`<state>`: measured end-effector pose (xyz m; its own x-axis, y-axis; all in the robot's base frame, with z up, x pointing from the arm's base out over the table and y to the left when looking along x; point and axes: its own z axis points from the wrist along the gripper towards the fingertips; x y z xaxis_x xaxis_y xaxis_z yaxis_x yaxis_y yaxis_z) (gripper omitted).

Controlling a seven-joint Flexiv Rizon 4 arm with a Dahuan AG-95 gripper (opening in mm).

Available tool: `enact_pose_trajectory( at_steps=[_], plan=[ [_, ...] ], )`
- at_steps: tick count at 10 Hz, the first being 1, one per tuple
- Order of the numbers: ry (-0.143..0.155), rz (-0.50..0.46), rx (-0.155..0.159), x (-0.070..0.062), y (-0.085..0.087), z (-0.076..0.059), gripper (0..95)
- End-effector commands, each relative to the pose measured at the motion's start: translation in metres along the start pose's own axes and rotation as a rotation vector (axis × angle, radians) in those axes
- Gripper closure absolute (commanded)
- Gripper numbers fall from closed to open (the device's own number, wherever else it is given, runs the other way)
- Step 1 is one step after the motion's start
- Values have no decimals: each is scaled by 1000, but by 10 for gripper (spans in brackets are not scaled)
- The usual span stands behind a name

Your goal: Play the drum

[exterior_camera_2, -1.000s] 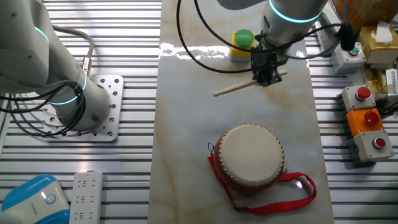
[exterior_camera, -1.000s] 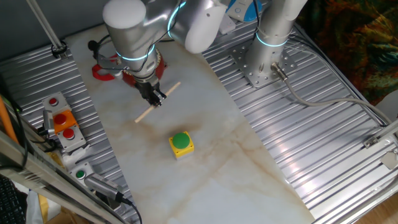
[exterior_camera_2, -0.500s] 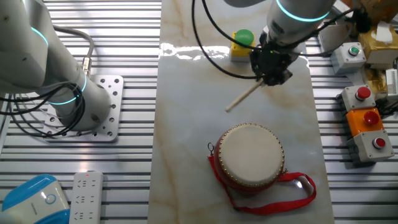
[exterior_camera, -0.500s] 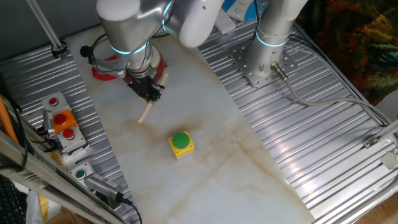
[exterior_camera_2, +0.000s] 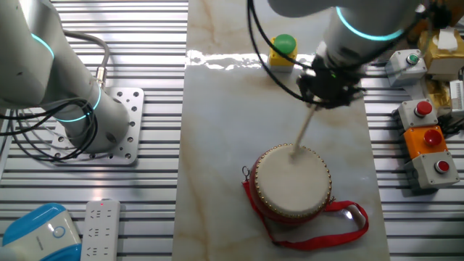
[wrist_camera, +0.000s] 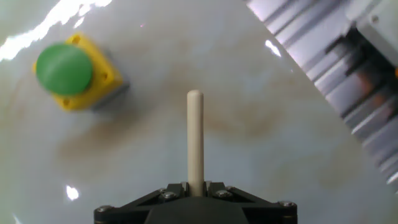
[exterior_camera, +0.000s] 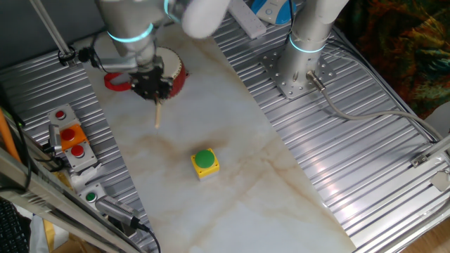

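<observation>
The drum (exterior_camera_2: pixel 291 182) has red sides, a cream-white skin and a red strap loop (exterior_camera_2: pixel 341 221); it sits on the pale table. In the one fixed view the drum (exterior_camera: pixel 174 76) is mostly hidden behind the arm. My gripper (exterior_camera_2: pixel 328 90) is shut on a wooden stick (exterior_camera_2: pixel 304 131) whose far end lies over the rear part of the drum skin. The same gripper (exterior_camera: pixel 153 88) shows with the stick (exterior_camera: pixel 157 114) pointing down-frame. In the hand view the stick (wrist_camera: pixel 195 140) runs straight out from the gripper (wrist_camera: pixel 195 188), and the drum is out of view.
A yellow box with a green button (exterior_camera: pixel 204 163) stands mid-table, also in the other fixed view (exterior_camera_2: pixel 283 49) and hand view (wrist_camera: pixel 71 72). Red button boxes (exterior_camera_2: pixel 428 148) sit at the table side. A second arm's base (exterior_camera_2: pixel 101 130) stands on the ribbed metal.
My gripper has moved from near the yellow box toward the drum and swung the stick round, so its far end now lies over the drum skin.
</observation>
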<state>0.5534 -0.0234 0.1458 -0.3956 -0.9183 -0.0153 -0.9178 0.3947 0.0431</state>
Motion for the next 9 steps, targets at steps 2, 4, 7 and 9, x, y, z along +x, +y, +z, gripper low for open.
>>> enact_pose_trajectory(
  at_steps=[2,4,7,9],
  plan=[
    [31,-72,7,23,-15,-30,950],
    [44,-61,9,24,-14,-32,950],
    [52,-38,0,24,-14,-32,950],
    [51,-39,0,24,-14,-31,950]
  ],
)
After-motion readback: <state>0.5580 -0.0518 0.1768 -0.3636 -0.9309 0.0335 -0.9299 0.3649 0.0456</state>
